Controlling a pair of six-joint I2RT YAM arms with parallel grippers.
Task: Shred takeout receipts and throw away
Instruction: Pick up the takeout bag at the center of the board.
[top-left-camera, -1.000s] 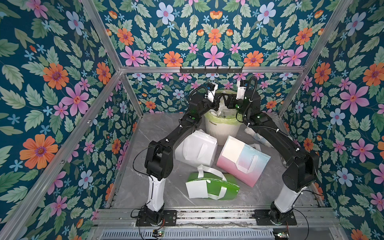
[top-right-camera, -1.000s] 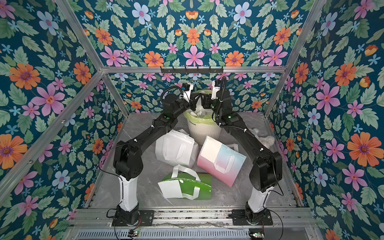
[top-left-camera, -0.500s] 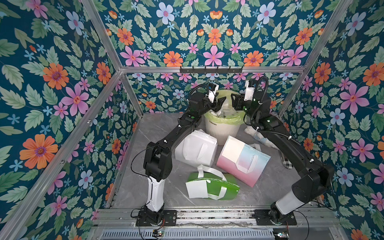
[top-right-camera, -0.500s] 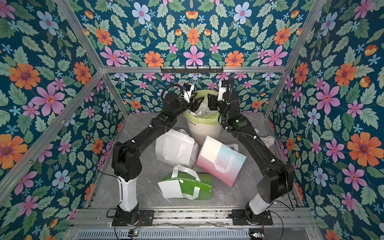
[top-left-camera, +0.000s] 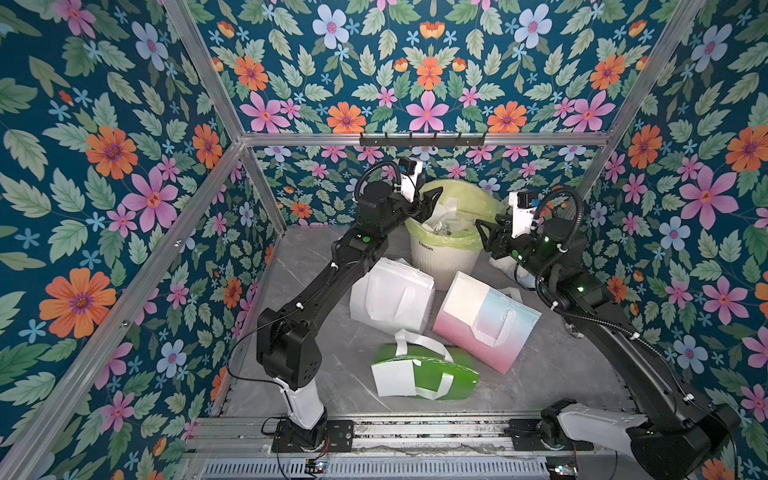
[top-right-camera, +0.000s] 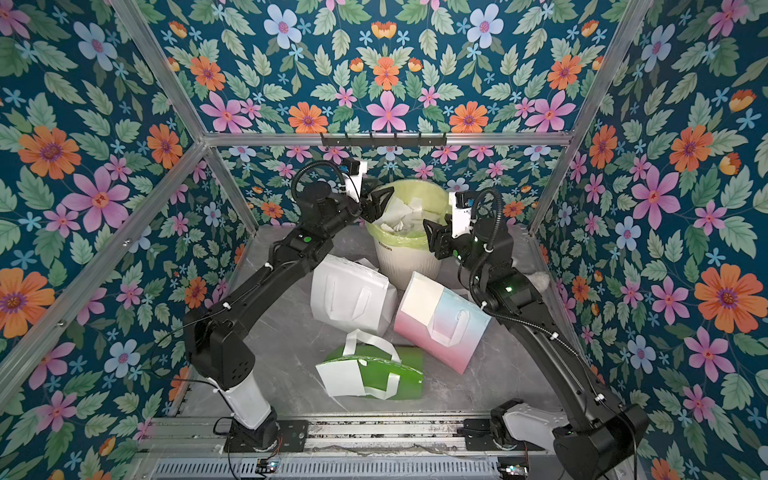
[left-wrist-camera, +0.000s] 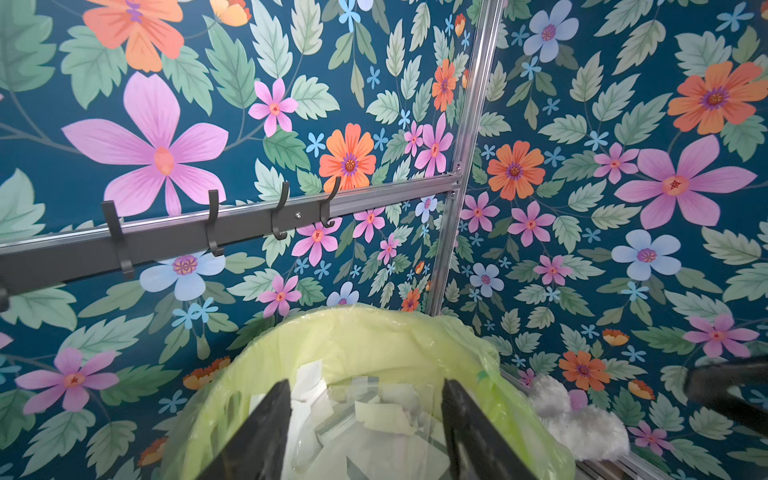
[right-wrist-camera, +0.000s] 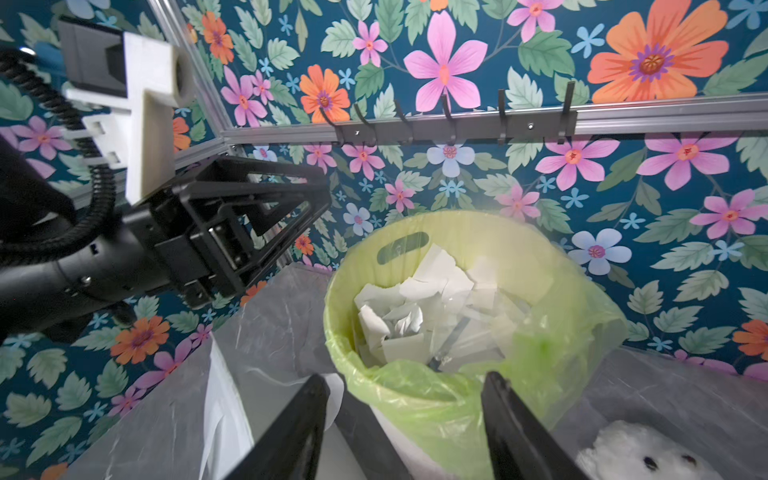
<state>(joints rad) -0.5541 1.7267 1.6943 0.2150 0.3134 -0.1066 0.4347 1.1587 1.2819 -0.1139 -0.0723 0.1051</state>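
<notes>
Right arm (top-left-camera: 590, 299) pulled back off the bin (top-left-camera: 442, 259); left fingers (left-wrist-camera: 266, 432) and right fingers (right-wrist-camera: 509, 424) gape empty, receipt scraps (right-wrist-camera: 415, 307) half hidden inside.

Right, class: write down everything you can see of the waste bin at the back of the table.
The waste bin is a round, off-white plastic tub with small dark lettering near its top. It stands upright at the back middle of the grey table. A translucent yellow-green liner folds over its rim and rises loosely behind, with an oval handle cut-out. Inside lies a heap of torn white paper pieces. Whether the pink bag beside it touches it is unclear.
</notes>
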